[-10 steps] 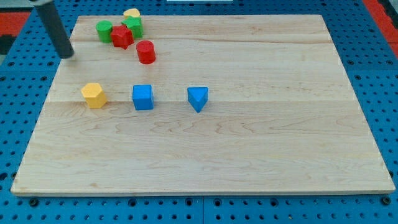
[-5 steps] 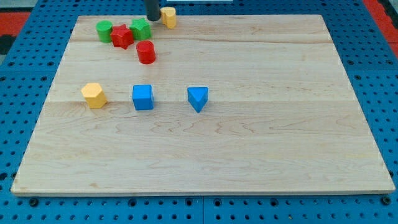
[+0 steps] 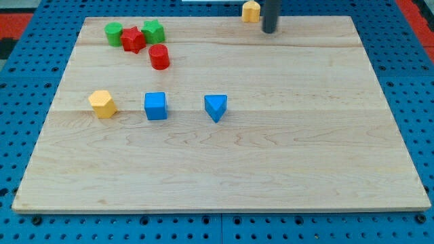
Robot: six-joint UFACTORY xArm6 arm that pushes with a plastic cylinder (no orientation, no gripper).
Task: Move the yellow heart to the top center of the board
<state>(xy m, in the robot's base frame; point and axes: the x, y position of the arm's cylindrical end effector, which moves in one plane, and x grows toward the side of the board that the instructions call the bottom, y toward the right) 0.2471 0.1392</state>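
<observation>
The yellow heart (image 3: 251,11) sits at the view's top edge of the wooden board (image 3: 271,135), a little right of centre. My tip (image 3: 269,30) is just to the right of the heart and slightly below it, close to it; I cannot tell if they touch. The rod rises out of the view's top.
A green cylinder (image 3: 113,32), a red star (image 3: 133,39), a green star (image 3: 154,30) and a red cylinder (image 3: 159,56) cluster at the top left. A yellow hexagon (image 3: 102,103), a blue cube (image 3: 155,106) and a blue triangle (image 3: 215,106) stand in a row mid-left.
The yellow heart has slid right along the top edge, from the top-left cluster to right of centre. My tip has swept from the far left across to the heart's right side.
</observation>
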